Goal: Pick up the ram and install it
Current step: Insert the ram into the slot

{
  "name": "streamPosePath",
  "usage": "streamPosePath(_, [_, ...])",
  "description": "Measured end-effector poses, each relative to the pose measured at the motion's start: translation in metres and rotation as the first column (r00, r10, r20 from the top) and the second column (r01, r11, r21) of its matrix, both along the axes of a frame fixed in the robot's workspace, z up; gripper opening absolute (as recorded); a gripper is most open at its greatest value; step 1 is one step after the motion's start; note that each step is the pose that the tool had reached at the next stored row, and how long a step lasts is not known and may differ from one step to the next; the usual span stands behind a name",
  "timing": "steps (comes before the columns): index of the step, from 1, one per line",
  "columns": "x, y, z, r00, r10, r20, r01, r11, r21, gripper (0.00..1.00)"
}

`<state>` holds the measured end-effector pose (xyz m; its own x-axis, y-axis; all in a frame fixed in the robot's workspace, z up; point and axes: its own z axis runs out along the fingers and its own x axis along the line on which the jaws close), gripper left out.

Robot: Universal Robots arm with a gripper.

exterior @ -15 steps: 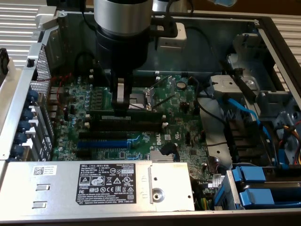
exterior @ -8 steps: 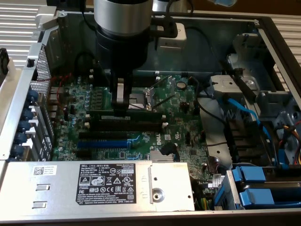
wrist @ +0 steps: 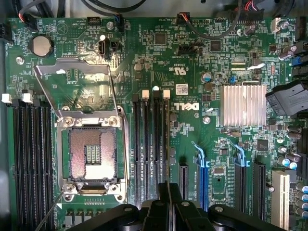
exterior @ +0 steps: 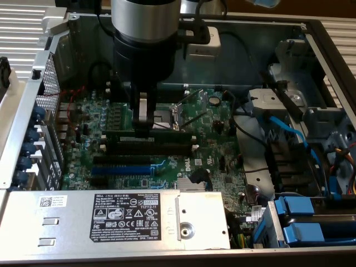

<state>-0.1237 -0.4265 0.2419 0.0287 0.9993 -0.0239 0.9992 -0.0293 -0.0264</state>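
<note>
ram [exterior: 172, 132] stands edge-down over the black slots [exterior: 150, 149] at frame centre, gripper [exterior: 143, 123] jaws pinching its middle for balance.

Open case [exterior: 53, 41], motherboard [exterior: 214, 142] flat inside. The arm hangs over the board with the gripper [exterior: 143, 125] pointing straight down, its fingers pinched on the top edge of the ram [exterior: 173, 133]. The ram is level, lying along the black slot [exterior: 167, 149] row on the side farthest from the socket [exterior: 168, 114]; cannot tell whether it is seated. Blue slot [exterior: 123, 168] beyond. Power supply [exterior: 72, 222] at the near edge, blue cables [exterior: 285, 132] on the exterior view's right.
</note>
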Motion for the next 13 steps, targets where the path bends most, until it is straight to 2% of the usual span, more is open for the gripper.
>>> streamPosePath(13, [0.0,-0.0002,-0.0011,1.0,0.005,0.0001,-0.005,1.0,-0.0005,0.12])
